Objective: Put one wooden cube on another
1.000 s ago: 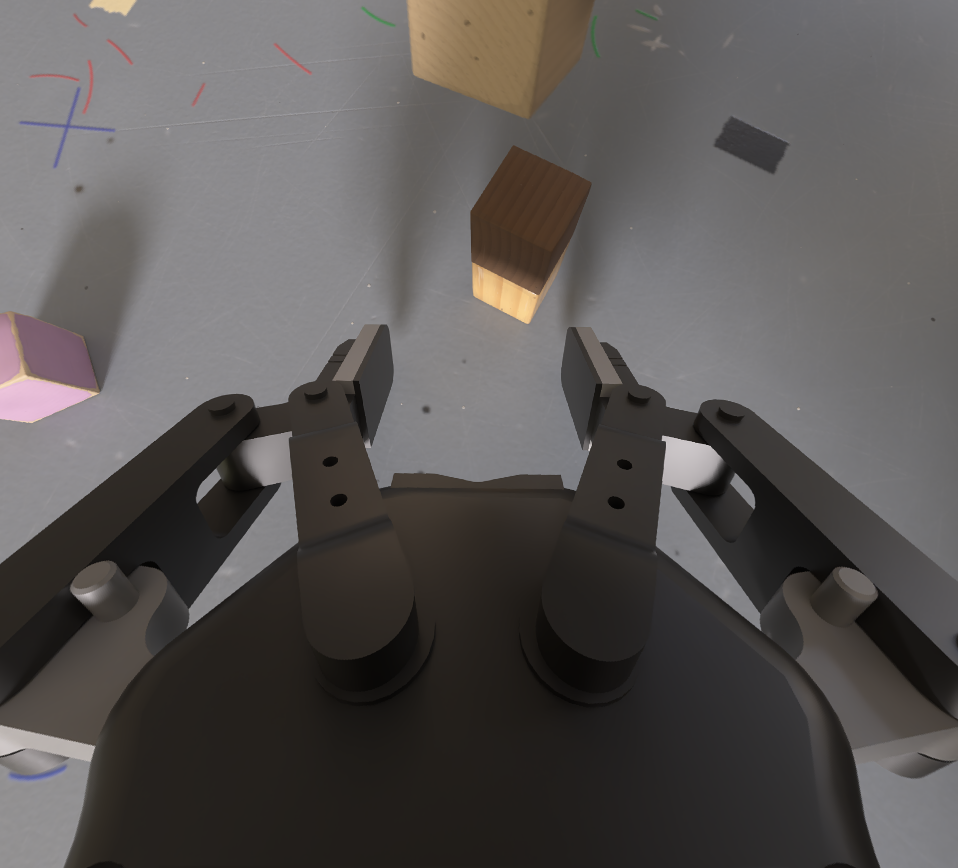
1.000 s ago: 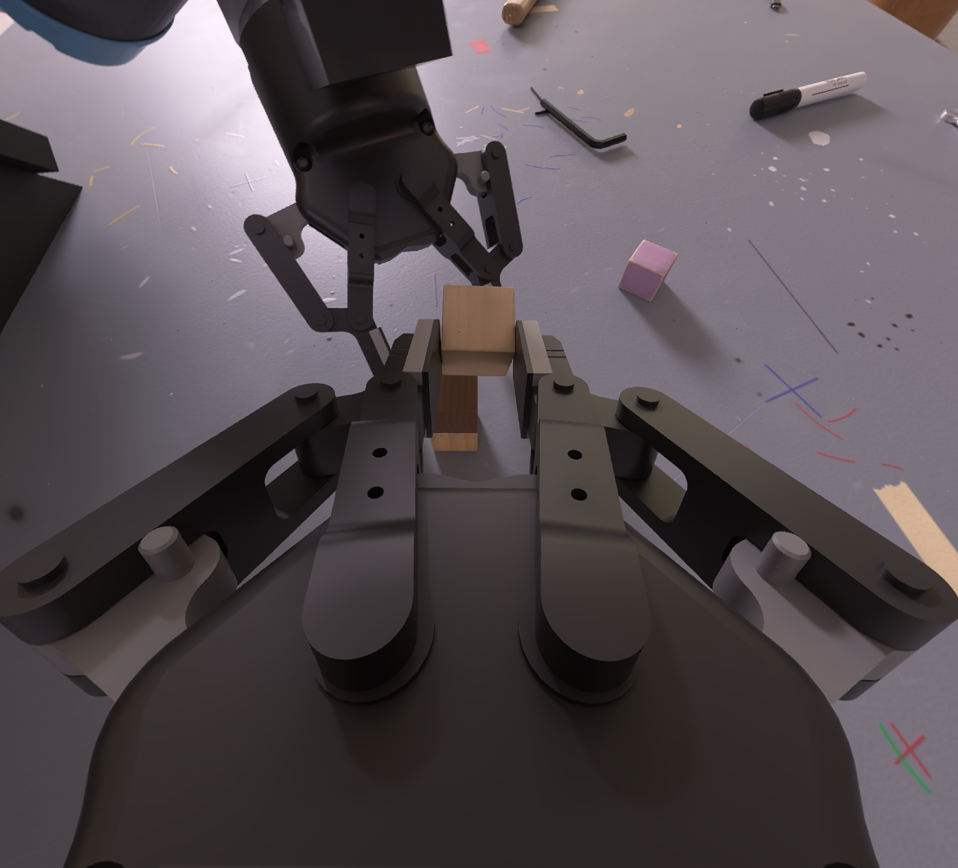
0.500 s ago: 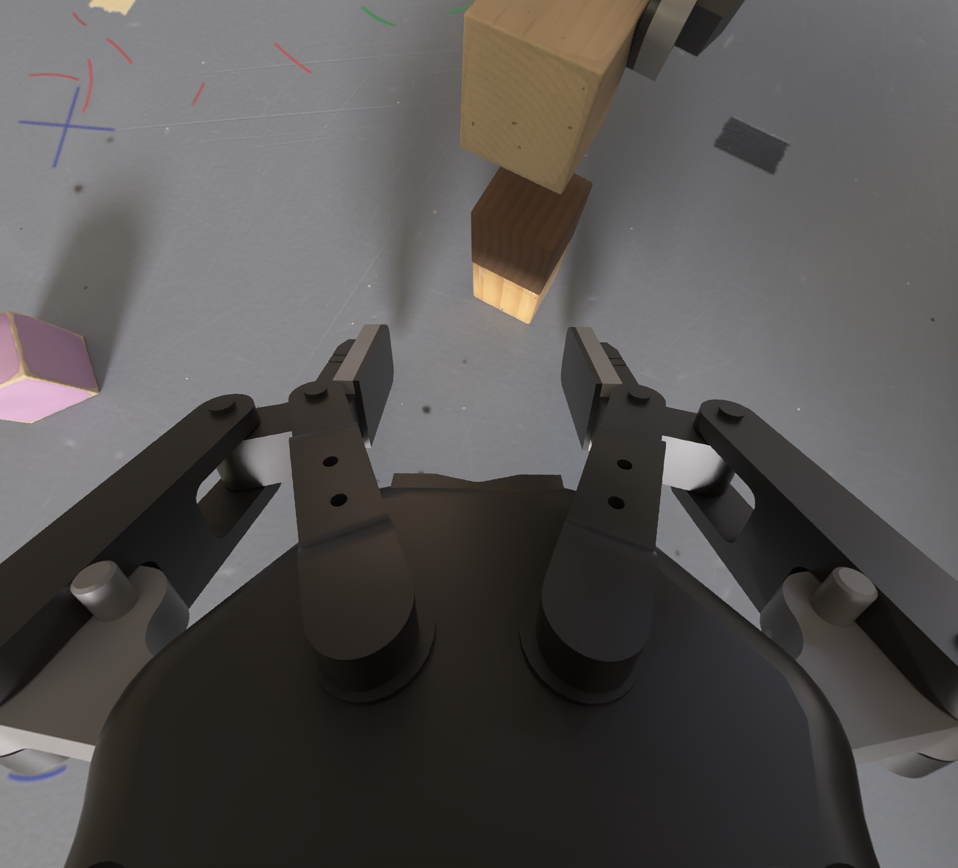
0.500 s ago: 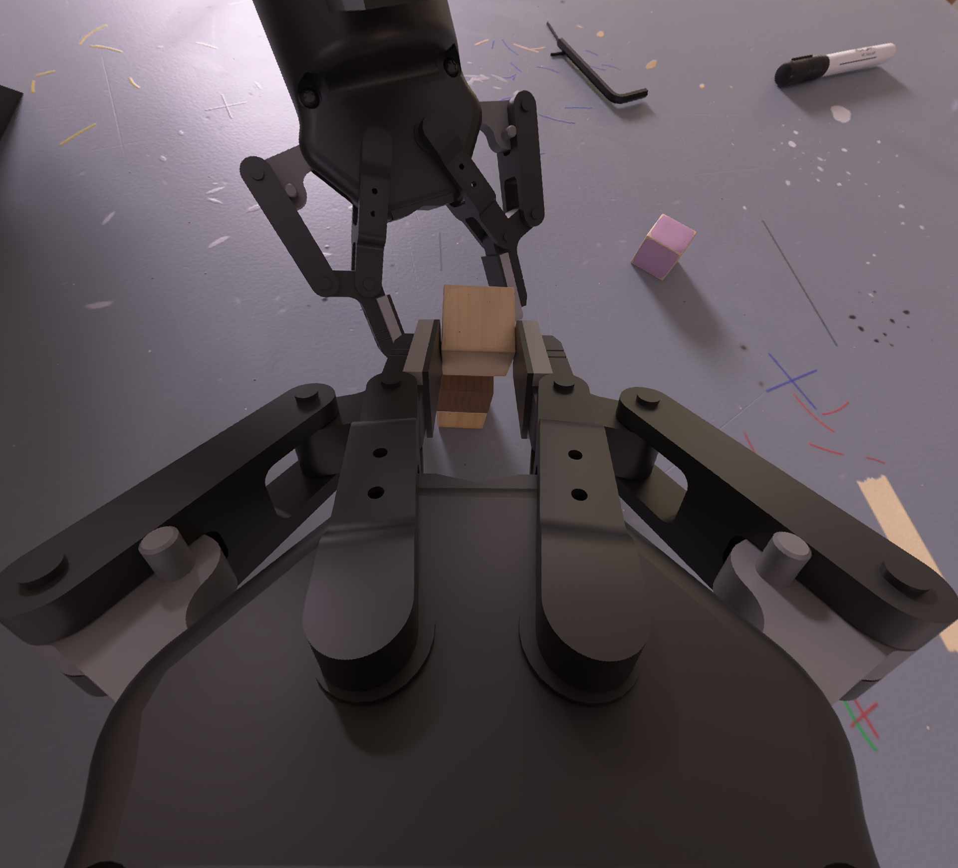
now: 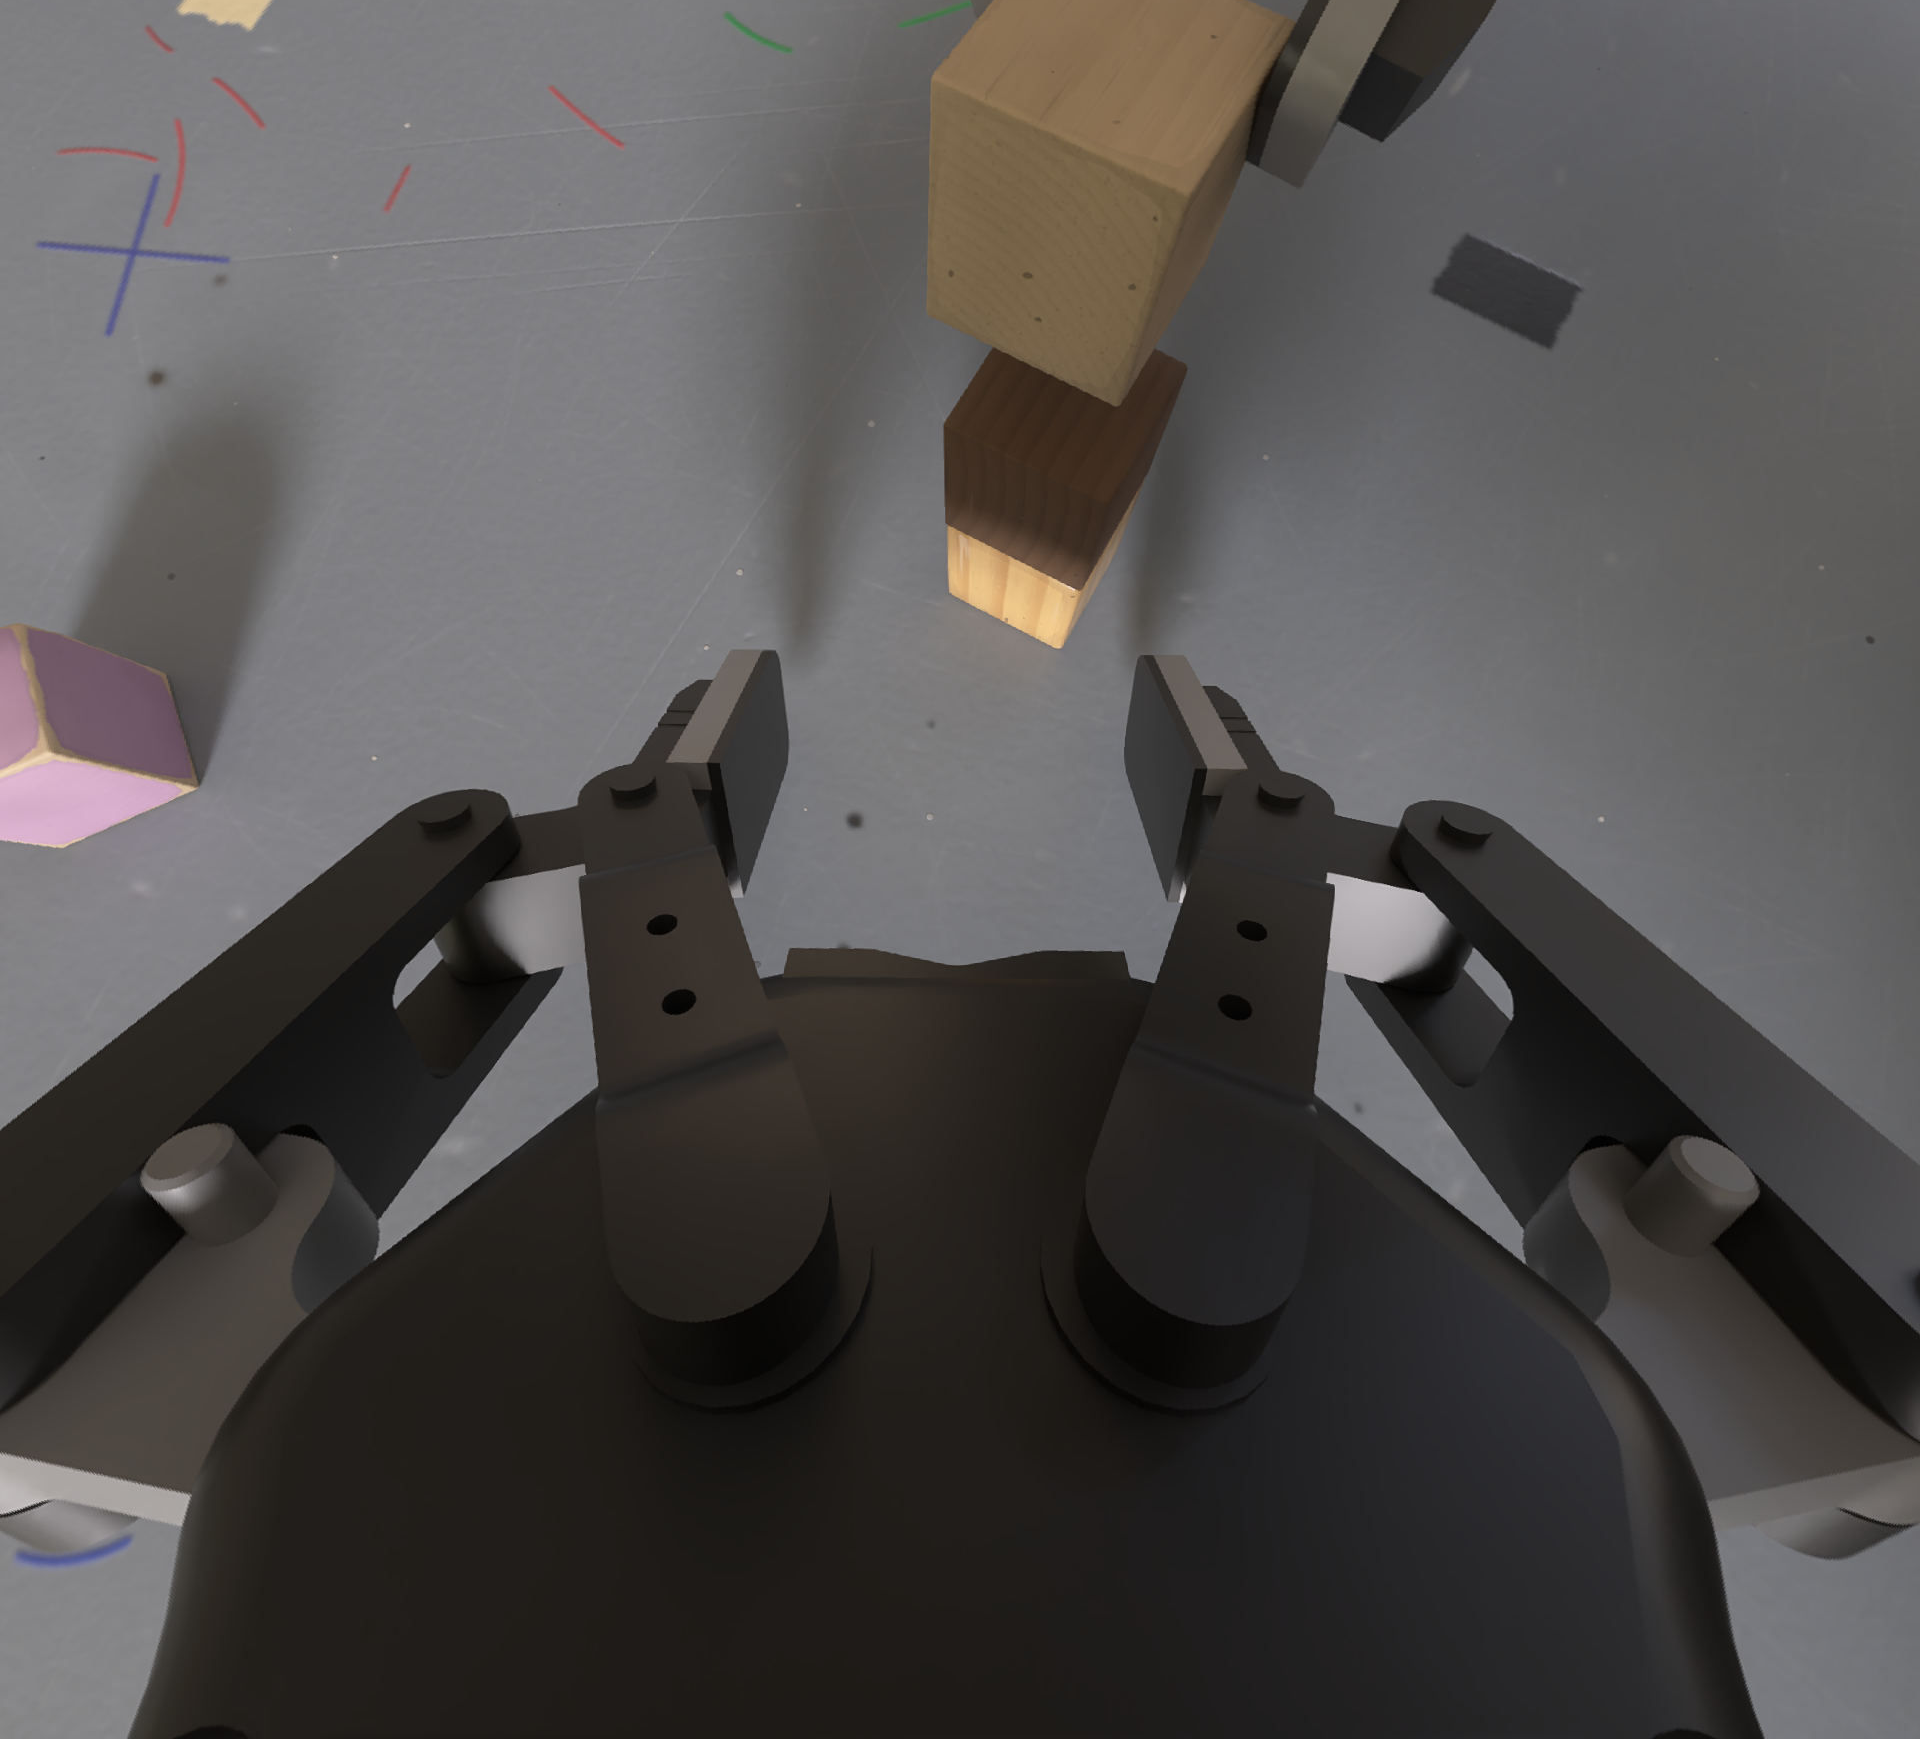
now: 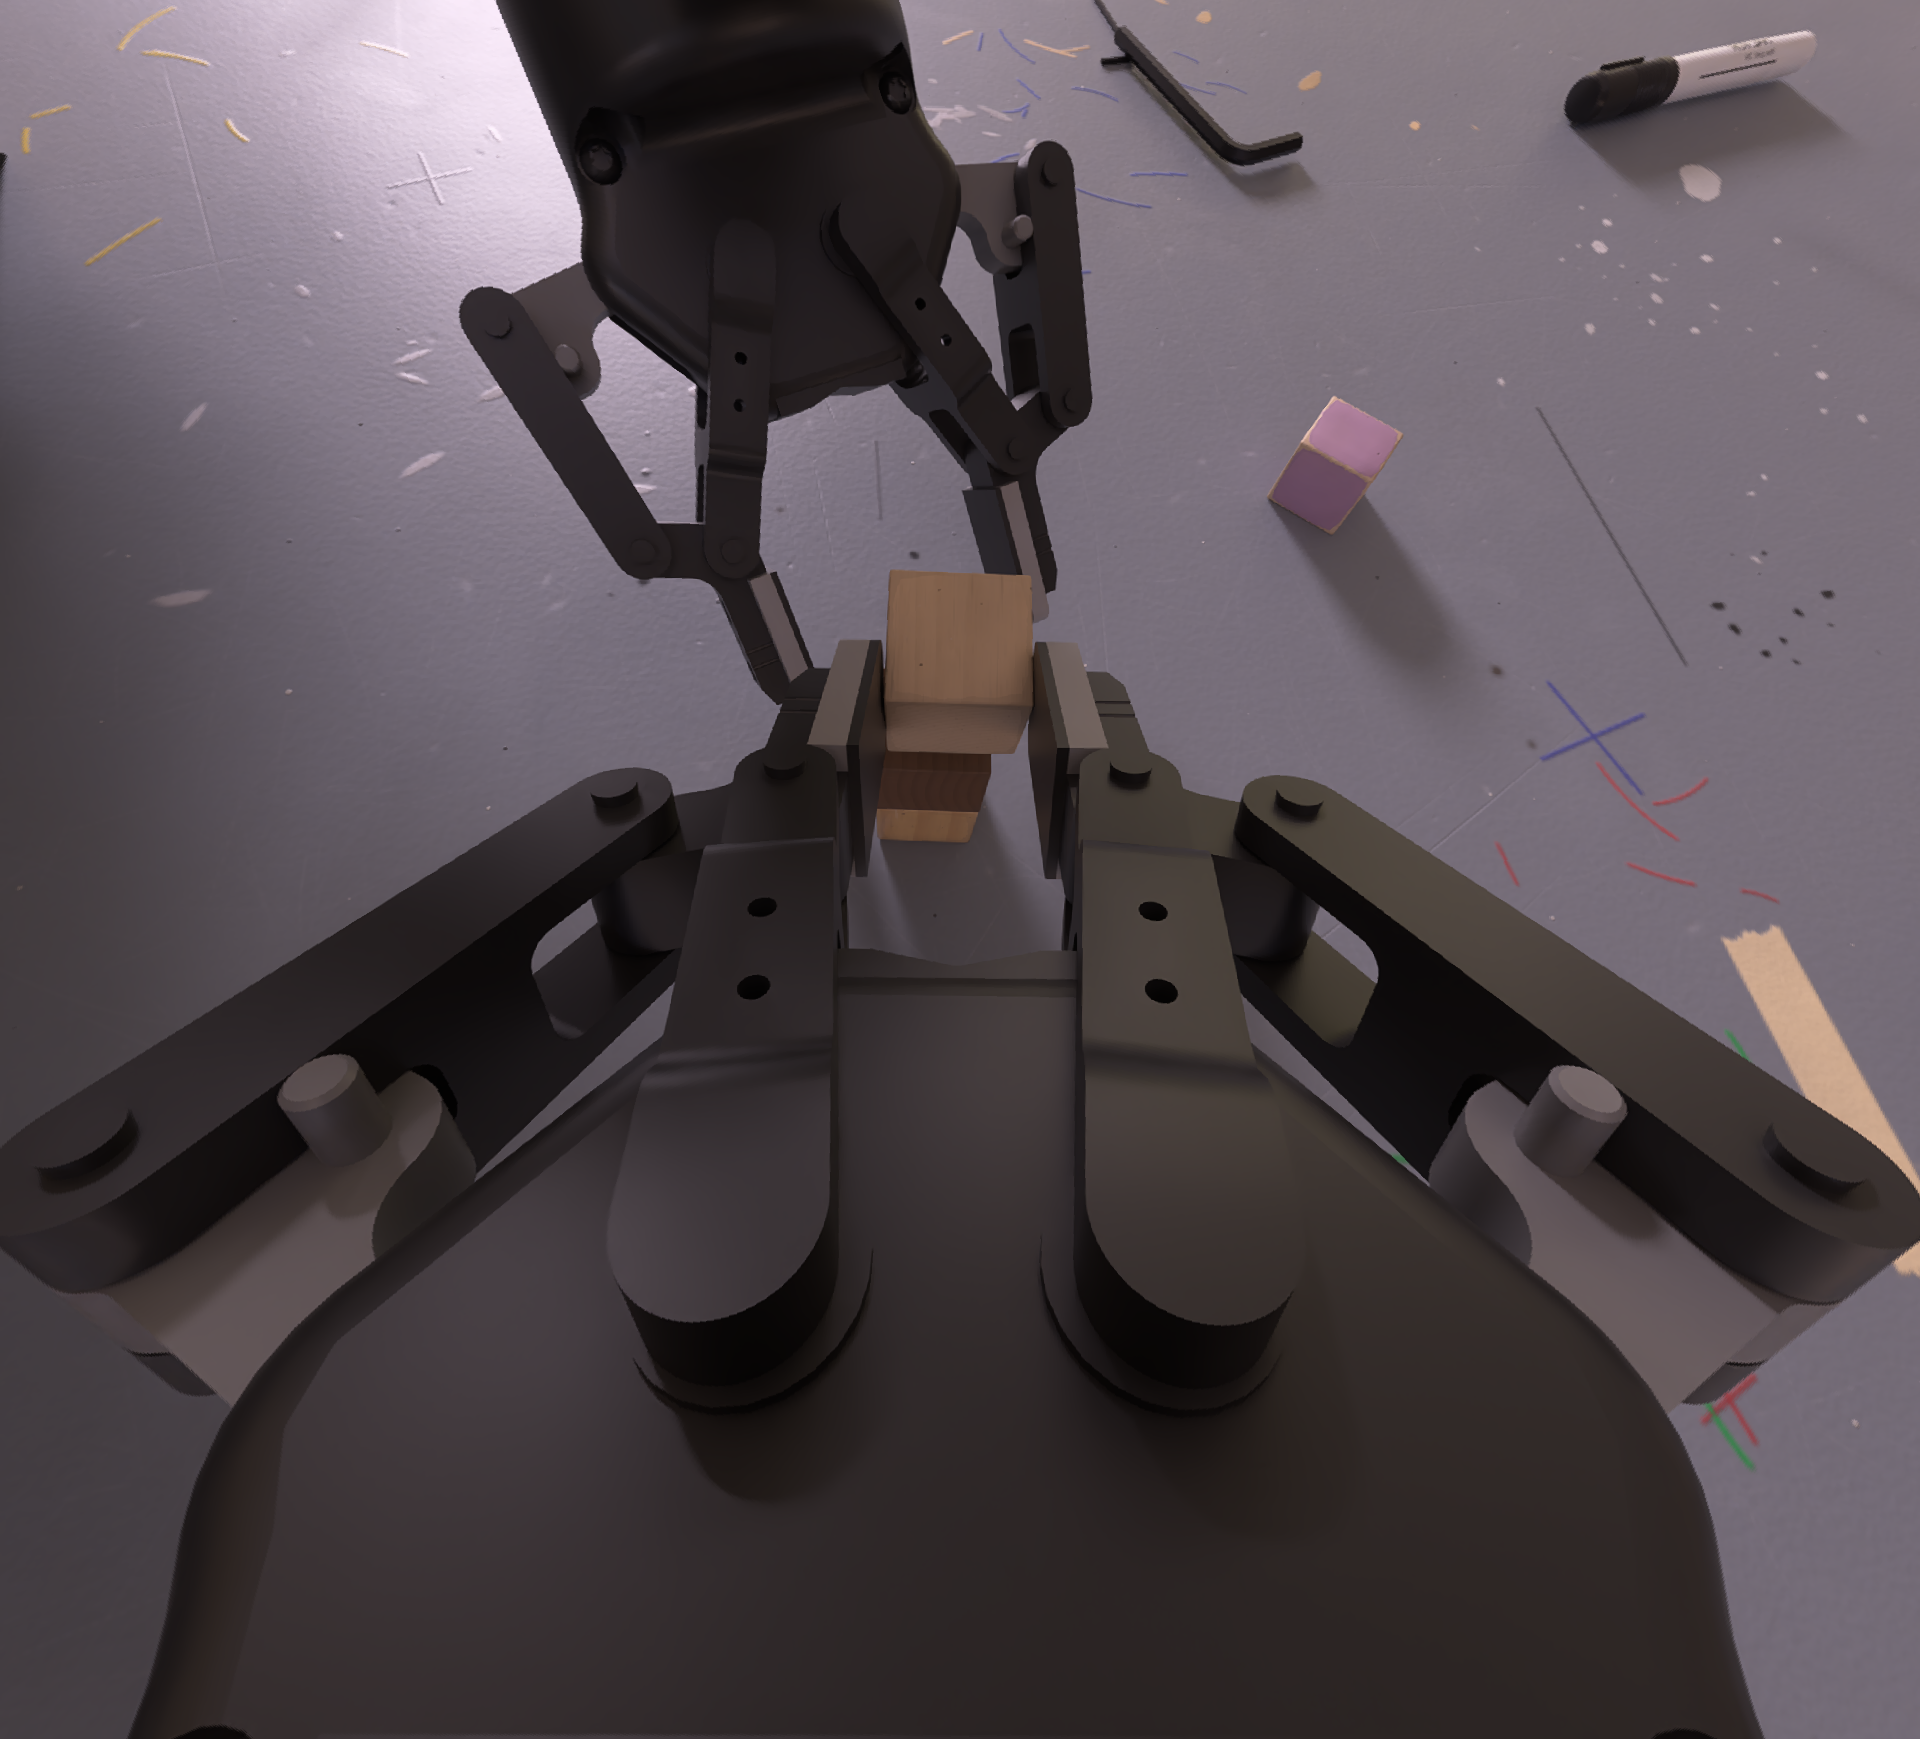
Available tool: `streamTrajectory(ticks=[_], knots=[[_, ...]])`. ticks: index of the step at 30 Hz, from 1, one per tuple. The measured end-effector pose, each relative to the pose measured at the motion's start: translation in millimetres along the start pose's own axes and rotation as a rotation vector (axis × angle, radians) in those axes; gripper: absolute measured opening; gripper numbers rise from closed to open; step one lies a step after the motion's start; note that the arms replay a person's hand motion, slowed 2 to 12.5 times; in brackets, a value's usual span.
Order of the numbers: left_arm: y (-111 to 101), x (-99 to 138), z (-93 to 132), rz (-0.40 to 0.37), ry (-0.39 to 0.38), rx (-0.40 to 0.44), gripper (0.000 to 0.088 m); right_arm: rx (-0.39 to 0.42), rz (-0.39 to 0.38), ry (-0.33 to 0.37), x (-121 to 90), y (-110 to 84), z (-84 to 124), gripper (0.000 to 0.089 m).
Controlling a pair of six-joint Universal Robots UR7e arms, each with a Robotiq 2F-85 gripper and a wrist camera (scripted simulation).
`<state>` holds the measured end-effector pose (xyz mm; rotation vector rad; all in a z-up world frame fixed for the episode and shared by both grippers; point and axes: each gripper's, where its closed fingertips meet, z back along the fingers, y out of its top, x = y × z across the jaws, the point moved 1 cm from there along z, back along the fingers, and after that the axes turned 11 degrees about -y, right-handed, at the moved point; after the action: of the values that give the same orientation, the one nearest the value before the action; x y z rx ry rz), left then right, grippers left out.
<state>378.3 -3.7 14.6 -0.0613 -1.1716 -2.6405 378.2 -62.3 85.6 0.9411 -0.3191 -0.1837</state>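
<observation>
1. The right gripper [image 6: 956, 733] pinched a pale cube [image 6: 954, 666] between its jaws, directly over a second cube [image 6: 928, 796] on the worktop [image 6: 312, 442].
2. The left gripper [image 5: 956, 754] hovered empty, jaws spread, both cubes just ahead of them.
3. A pink cube [image 5: 83, 733] sat well left of the left jaws.

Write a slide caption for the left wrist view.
Right gripper lowers pale wooden cube over shadowed wooden cube; left gripper open.

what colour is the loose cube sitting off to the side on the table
Pink-purple with pale wooden edges; the cube shows best in the right wrist view.
</observation>
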Motion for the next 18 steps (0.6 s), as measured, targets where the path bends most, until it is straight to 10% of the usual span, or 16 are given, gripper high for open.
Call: streamTrajectory(ticks=[18], knots=[[0.1, -0.1, -0.1, 0.001, -0.002, 0.001, 0.0587, 0.018, -0.018, -0.008, 1.9, 3.4, 1.6, 0.0255]])
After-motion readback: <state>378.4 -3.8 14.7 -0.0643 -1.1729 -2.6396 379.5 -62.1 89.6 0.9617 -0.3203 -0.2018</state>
